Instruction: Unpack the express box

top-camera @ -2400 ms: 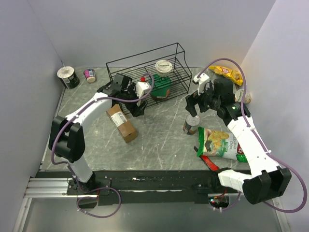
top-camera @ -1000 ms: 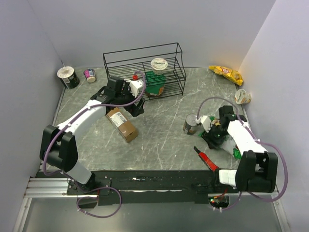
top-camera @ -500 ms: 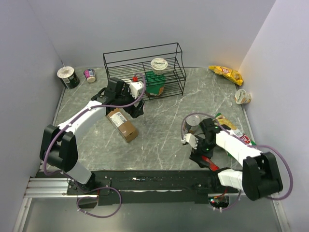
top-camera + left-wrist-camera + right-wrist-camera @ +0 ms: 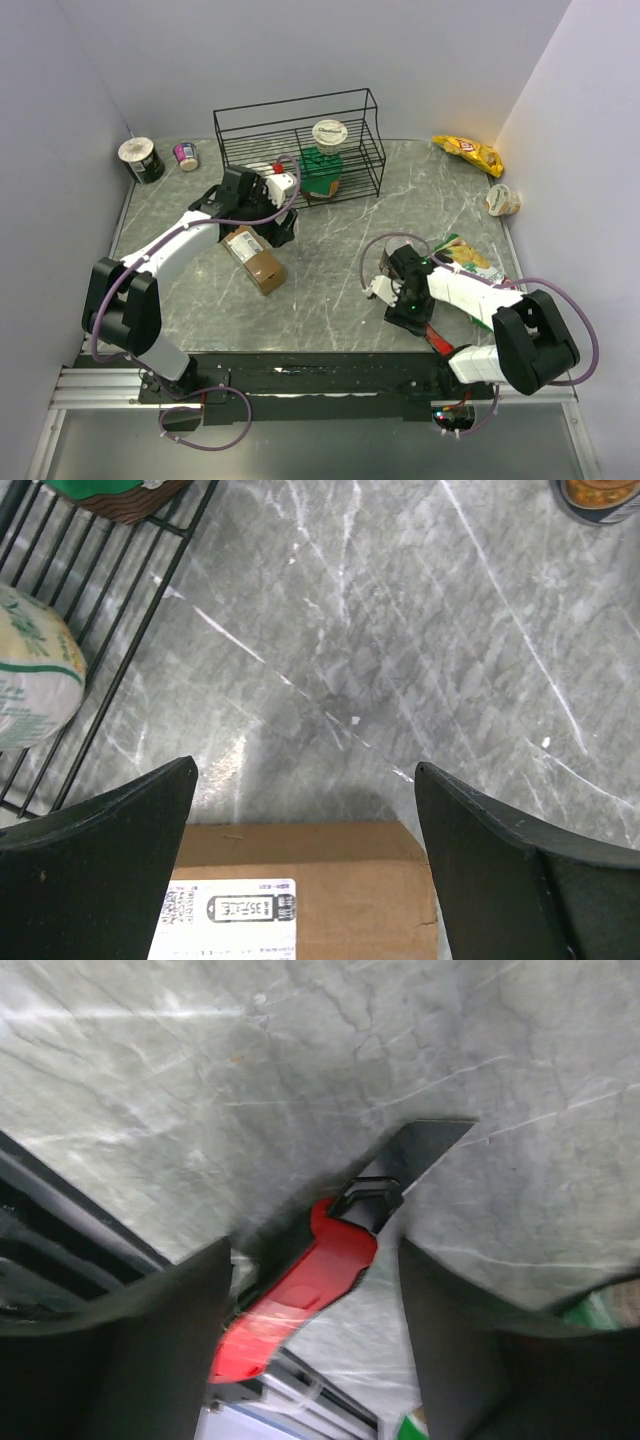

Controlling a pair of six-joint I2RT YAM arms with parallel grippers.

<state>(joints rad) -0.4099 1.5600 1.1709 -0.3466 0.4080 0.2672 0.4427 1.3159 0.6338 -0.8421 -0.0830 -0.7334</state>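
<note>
The express box (image 4: 253,257) is a long brown carton with a white label, lying flat left of the table's centre. In the left wrist view its labelled top (image 4: 330,895) fills the bottom edge. My left gripper (image 4: 280,228) is open and empty, hovering over the box's far end with its fingers (image 4: 110,825) spread about as wide as the box. My right gripper (image 4: 410,312) is open and low near the front edge. It straddles a red box cutter (image 4: 300,1295) lying on the table, which also shows in the top view (image 4: 437,338).
A black wire rack (image 4: 300,140) at the back holds a yoghurt tub (image 4: 329,133) and a green item. A green snack bag (image 4: 467,256) lies partly under the right arm. A yellow bag (image 4: 467,152), a cup (image 4: 502,200) and two cups (image 4: 142,158) line the edges.
My right arm has swung from the back right down to the front edge, over the red box cutter. My left gripper has shifted slightly over the box; the rack sits a little further left.
</note>
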